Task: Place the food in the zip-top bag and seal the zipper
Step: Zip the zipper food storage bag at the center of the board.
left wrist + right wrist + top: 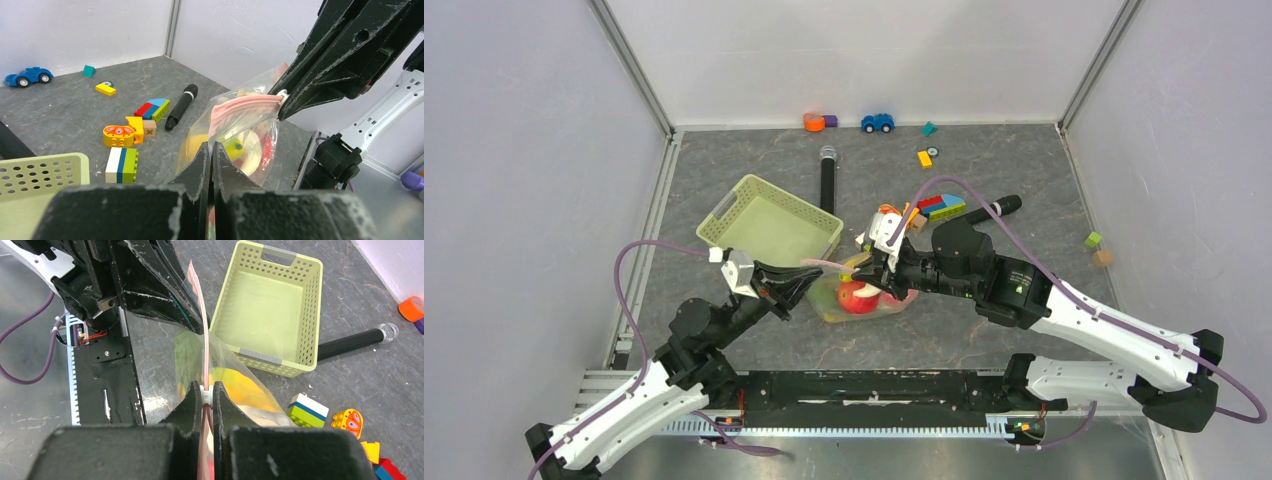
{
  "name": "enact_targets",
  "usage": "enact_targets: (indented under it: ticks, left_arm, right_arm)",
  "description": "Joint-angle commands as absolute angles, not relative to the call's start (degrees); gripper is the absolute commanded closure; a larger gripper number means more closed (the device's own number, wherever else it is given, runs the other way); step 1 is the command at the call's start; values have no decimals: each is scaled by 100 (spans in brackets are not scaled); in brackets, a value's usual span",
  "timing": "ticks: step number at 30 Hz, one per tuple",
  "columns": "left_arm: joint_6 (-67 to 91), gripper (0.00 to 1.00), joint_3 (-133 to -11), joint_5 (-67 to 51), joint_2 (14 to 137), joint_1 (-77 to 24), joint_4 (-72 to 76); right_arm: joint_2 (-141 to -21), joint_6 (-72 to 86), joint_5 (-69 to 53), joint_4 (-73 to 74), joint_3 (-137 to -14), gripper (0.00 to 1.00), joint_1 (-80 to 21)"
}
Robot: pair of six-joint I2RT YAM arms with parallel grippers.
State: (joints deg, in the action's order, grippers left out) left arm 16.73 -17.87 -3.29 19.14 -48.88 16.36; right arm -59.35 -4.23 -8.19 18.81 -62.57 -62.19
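The zip-top bag [869,300] hangs stretched between my two grippers, its bottom clear of the table. The food shows through it: a red apple [858,297], yellow banana [197,142] and green pieces [187,352]. The pink zipper [245,105] runs taut from one gripper to the other. My left gripper [210,147] is shut on the bag's top edge at the zipper's left end. My right gripper [206,390] is shut on the zipper, on its small white slider [206,394]. In the top view the left gripper [799,287] and right gripper [871,265] stand close together.
A pale green basket [769,225] sits just behind the bag. A black microphone [827,180] lies behind the basket, and a second black one [994,208] to the right. Building blocks [939,208] lie near the right wrist. A blue toy car [877,122] stands by the back wall.
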Motion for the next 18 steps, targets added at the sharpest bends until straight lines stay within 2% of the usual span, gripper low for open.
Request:
enact_targets:
  ticks: [1,18]
  left_arm:
    - [1828,98,-1730,373,1856,-4825,1642]
    - [1946,98,-1768,1278,2012,-4823,1494]
  right_arm:
    - [-5699,-460,-689,1854,-6505,100,-6194]
    - [-5579,-526,-571,1950,-6379,100,-6192]
